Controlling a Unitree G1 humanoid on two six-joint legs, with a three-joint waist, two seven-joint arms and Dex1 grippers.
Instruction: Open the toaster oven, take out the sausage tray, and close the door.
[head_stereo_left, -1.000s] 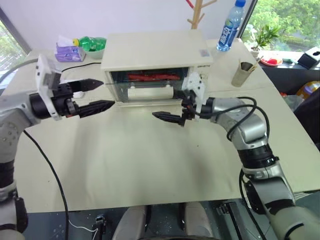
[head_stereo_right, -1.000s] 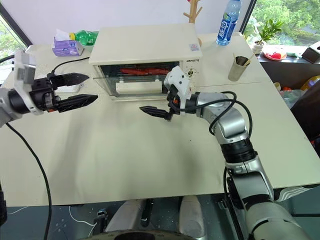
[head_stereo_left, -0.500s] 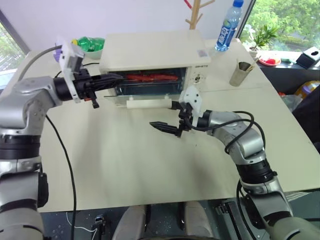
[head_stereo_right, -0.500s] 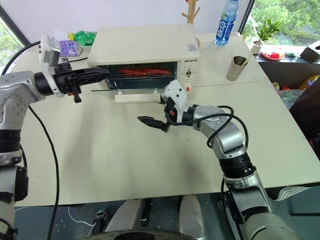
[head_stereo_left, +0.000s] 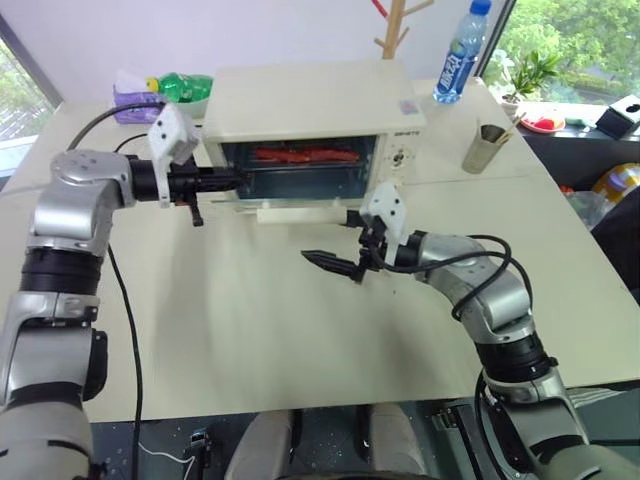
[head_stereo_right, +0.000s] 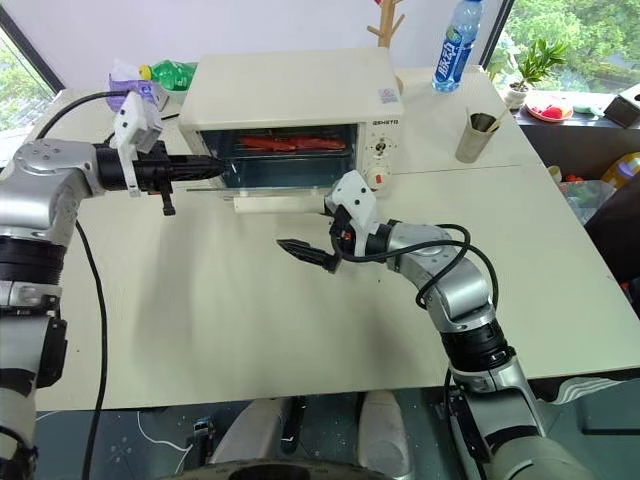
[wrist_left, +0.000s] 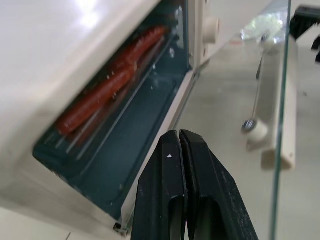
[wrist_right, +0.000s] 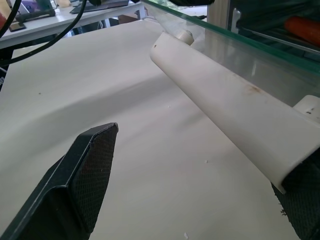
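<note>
Since 1 s ago, left gripper (wrist_left: 180, 142) shut tight, moved to toaster oven (head_stereo_left: 315, 105) mouth; door (head_stereo_right: 280, 192) dropped open. Right gripper (head_stereo_left: 335, 262) wide open, empty. Next: spread fingers, reach in low for sausage tray (wrist_left: 112, 85), pull slow n level.

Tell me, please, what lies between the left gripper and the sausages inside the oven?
Nothing solid: in the left wrist view the shut left gripper faces the sausages across the oven's open mouth.

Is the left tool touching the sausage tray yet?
Apart. The left wrist view shows the shut left tool at the oven's open mouth, with bare cavity floor between its tips and the sausage tray deeper inside.
</note>
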